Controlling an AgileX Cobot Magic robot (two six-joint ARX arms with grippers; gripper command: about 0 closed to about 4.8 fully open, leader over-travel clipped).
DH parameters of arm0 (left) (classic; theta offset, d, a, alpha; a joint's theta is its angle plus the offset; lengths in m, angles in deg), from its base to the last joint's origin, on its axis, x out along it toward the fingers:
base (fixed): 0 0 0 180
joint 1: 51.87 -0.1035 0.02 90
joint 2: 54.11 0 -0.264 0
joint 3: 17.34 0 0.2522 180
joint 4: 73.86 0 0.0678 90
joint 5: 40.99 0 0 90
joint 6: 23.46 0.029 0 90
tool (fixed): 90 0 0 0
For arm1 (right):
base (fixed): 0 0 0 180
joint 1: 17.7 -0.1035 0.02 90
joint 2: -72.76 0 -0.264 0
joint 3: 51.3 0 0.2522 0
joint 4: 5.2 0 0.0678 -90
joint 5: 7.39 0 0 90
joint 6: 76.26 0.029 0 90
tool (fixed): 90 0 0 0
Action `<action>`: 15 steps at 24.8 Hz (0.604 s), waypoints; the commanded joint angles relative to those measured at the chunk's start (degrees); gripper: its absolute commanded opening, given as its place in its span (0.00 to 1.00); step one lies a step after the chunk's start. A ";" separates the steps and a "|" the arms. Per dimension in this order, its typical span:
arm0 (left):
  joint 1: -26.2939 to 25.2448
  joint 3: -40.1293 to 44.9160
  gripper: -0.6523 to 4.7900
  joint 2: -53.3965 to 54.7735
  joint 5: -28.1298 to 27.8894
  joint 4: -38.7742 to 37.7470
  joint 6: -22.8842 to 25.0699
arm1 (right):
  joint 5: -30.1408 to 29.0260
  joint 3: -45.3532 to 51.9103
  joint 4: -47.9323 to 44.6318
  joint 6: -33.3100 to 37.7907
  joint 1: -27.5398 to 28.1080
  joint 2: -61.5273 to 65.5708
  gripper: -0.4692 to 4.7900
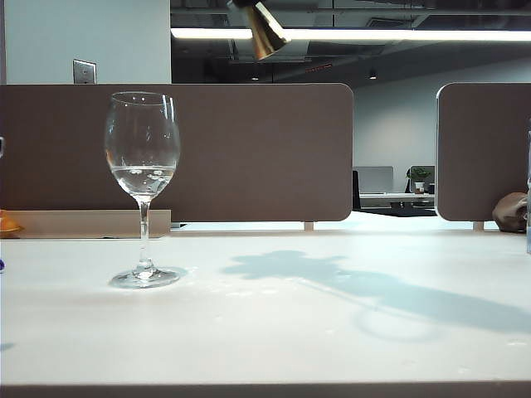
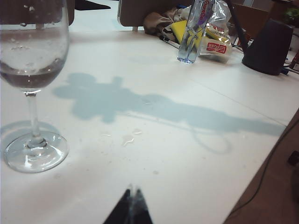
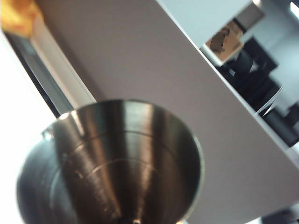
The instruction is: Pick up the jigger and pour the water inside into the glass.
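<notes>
Overhead, right pincer clamped on jigger [image 1: 267, 31], well above glass [image 1: 143, 186]; left pincer [image 2: 131, 206] together, low.

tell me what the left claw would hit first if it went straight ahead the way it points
Probably nothing soon: the shut left claw points over bare white table. The tall clear stemmed wine glass stands off to one side; the far clutter's distance is unclear.

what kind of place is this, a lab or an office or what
Most likely an open-plan office: brown desk partitions stand behind the white table, a long ceiling strip light runs overhead, and more desks with a monitor show beyond.
</notes>
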State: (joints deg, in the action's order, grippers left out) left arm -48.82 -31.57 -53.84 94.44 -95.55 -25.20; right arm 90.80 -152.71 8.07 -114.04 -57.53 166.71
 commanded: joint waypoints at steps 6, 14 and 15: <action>-0.11 -0.02 0.11 0.07 0.24 -0.17 0.26 | -8.61 25.62 -11.28 15.13 5.53 -16.57 0.09; -0.09 -0.02 0.11 0.07 0.26 -0.17 0.26 | -21.09 46.64 -31.50 32.48 14.16 -20.22 0.09; -0.09 -0.02 0.11 0.07 0.28 -0.15 0.26 | -22.91 48.54 -33.77 32.48 14.78 -18.80 0.09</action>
State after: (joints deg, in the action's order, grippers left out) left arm -48.82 -31.57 -53.84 94.44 -95.55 -25.20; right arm 69.95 -104.65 -21.76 -82.24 -42.86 147.19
